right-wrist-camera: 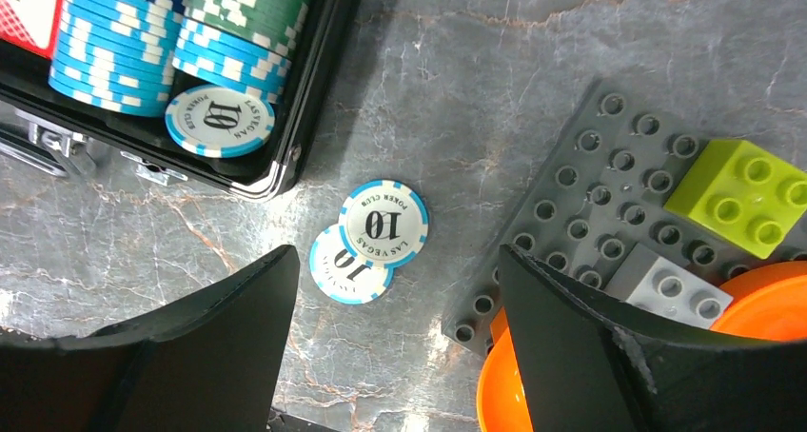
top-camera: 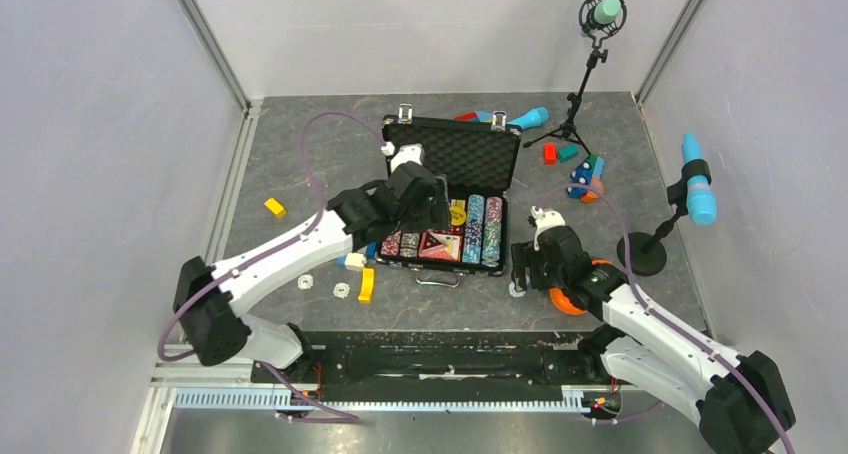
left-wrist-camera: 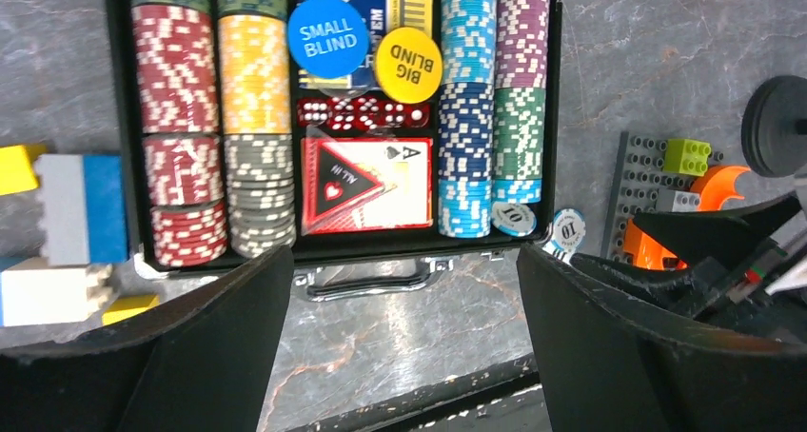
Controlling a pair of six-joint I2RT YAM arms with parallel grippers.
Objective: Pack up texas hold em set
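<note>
The open case [top-camera: 460, 159] is laid on the tabletop [right-wrist-camera: 457, 89]; two loose chips [right-wrist-camera: 371, 242] are seen just beside its corner. The left fingers [left-wrist-camera: 171, 356] and the right fingers [right-wrist-camera: 590, 356] are spread, and nothing is grasped. The flat, overlapping chips may be pushed aside instead of lifted, because little edge is offered.

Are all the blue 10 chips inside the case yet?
No, two chips lie overlapping on the table just outside the case.
</note>
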